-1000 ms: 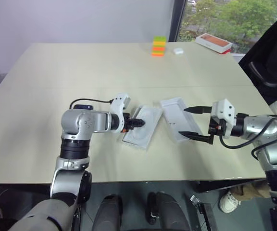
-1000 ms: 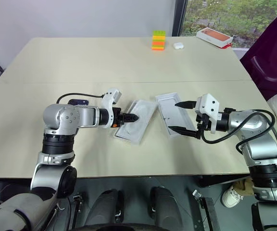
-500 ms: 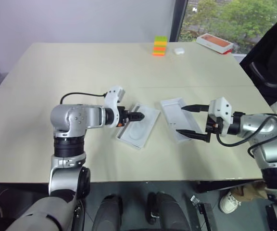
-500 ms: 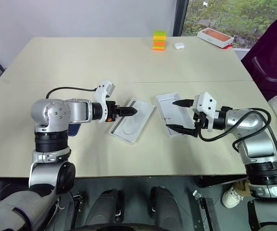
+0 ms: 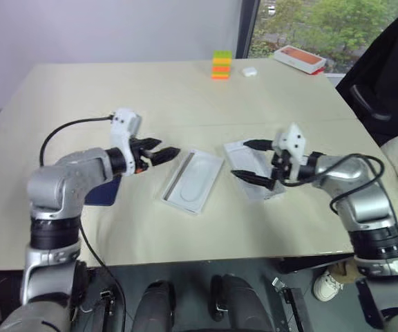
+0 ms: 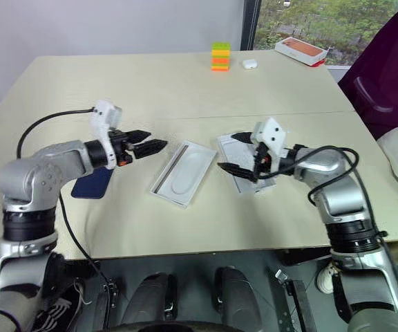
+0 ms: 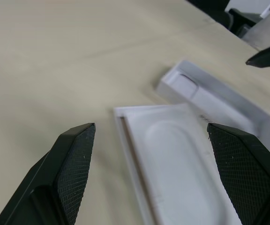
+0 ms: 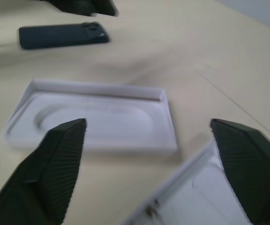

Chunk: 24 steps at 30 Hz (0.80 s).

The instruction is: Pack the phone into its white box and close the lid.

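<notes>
1. Left gripper (image 6: 142, 146), jaws spread and empty, is the nearer one to the phone (image 6: 94, 182), which lies flat beside and below it, long axis running away.
2. Right gripper (image 6: 237, 153), also spread, hovers over the box (image 5: 256, 178).

Phone (image 8: 62, 35) left of white insert (image 8: 93, 117)

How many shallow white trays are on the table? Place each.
2. The oval-hollow insert lies mid-table; the plain tray beside it, under the right gripper. None seems hidden.
</notes>
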Tool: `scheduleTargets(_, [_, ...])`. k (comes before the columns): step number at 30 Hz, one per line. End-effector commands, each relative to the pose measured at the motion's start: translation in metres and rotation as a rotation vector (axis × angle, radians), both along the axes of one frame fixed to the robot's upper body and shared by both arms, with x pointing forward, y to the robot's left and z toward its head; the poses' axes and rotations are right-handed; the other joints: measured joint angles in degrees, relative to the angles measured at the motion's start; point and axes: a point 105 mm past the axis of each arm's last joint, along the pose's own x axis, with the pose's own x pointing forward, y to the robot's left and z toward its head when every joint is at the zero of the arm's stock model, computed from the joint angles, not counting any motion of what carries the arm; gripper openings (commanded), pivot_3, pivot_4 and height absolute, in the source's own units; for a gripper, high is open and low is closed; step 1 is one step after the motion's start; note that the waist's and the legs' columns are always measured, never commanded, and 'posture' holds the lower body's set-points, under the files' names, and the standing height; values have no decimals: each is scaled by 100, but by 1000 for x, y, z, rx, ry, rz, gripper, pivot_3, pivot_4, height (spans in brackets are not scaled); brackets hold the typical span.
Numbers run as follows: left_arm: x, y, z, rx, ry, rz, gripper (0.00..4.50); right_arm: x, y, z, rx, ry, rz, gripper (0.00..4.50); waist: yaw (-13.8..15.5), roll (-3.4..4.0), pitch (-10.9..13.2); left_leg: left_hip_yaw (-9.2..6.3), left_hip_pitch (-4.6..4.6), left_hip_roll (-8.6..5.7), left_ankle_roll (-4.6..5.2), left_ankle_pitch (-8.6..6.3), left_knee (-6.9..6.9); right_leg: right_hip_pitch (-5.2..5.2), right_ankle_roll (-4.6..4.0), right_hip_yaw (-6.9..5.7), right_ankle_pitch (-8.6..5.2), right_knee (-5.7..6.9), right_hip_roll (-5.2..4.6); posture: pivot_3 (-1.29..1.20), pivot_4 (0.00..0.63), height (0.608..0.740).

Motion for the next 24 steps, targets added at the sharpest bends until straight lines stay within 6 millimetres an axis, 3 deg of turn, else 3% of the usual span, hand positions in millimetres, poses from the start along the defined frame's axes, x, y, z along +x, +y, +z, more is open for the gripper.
scheduleTargets(1, [-15,21,10,30,-119,-86,4072,-1,22,7,-31,-44,-20,2595,21,0,0,0,-1,0,0,0,-2,-2,-1,-1,-1,-1,0,0,150,740])
scheduleTargets(6, [-23,32,0,17,-125,-110,4072,0,42,-18,-151,-34,-50,50,138,-1,0,4,-5,-10,1,0,-10,0,0,-4,-1,-13,-16,0,150,740])
scheduleTargets(9, [-25,29,-3,0,-131,-106,4072,3,51,-32,-232,-17,-70,50,138,-1,0,4,-7,-13,2,0,-10,0,0,-4,-1,-15,-19,0,150,740])
scheduleTargets(13, [-25,28,-8,6,-135,-96,4072,8,70,-35,-244,-9,-90,50,118,-1,-1,0,-6,-9,2,0,-12,-3,1,-5,0,-9,-10,0,150,740])
scheduleTargets(18, [-24,26,-7,5,-157,-91,4072,13,78,-51,-401,-63,-86,50,94,-2,-1,-3,-1,-3,3,0,-27,-6,1,-6,0,-9,1,0,150,740])
scheduleTargets(24, [-22,25,-8,10,-160,-75,4072,14,89,-64,-435,-29,-88,50,77,-2,-1,-1,-1,-3,3,0,-27,-6,1,-5,0,-11,-1,0,150,740])
